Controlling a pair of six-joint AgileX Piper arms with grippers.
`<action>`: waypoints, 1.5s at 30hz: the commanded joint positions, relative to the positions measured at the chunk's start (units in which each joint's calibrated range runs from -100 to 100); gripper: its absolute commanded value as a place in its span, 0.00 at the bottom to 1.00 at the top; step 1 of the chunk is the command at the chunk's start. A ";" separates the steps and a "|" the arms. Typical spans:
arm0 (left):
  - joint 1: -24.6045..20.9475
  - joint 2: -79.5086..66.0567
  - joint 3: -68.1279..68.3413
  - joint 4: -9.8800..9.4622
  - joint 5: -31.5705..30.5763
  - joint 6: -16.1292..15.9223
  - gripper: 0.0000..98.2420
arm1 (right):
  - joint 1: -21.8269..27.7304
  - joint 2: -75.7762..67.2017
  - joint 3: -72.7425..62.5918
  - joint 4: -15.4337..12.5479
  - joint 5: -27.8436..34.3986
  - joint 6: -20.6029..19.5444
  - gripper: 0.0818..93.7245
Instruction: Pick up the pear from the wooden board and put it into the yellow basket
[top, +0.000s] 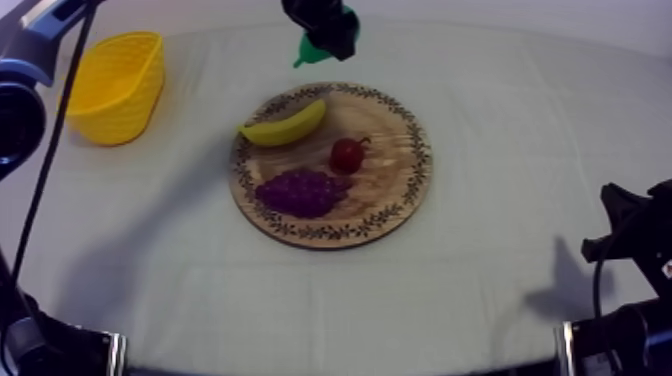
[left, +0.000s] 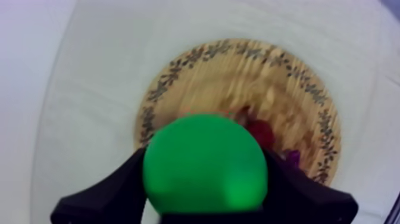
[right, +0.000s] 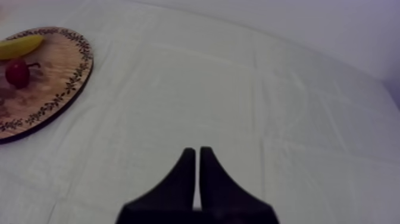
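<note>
The yellow basket (top: 115, 85) is being seen at the left of the surface (top: 520, 130), well apart from the pear (top: 308, 52). The pear is being gripped in the left tool (top: 325, 30), in the air near the far rim of the wooden board (top: 400, 195), and is being mostly hidden by it; that arm is being cut off at the upper edge. The banana (top: 285, 123), small red fruit (top: 347, 154) and grapes (top: 300, 190) are being carried by the board. The right tool (right: 197, 161) is being held low over the surface, clenched on nothing.

Banana (top: 285, 124), small red fruit (top: 346, 154) and grapes (top: 300, 191) lie close together.
</note>
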 joint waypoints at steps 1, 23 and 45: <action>-2.02 -2.21 2.16 -0.61 -0.08 -0.14 0.54 | -0.01 -0.02 0.00 -0.01 0.01 -0.02 0.00; -24.25 -9.76 11.89 -2.64 0.01 -3.46 0.55 | -0.01 -0.02 0.00 -0.01 0.01 -0.07 0.00; -33.11 -1.56 10.42 -0.17 -1.95 -0.79 0.57 | -0.01 -0.02 0.00 -0.01 0.01 -0.07 0.00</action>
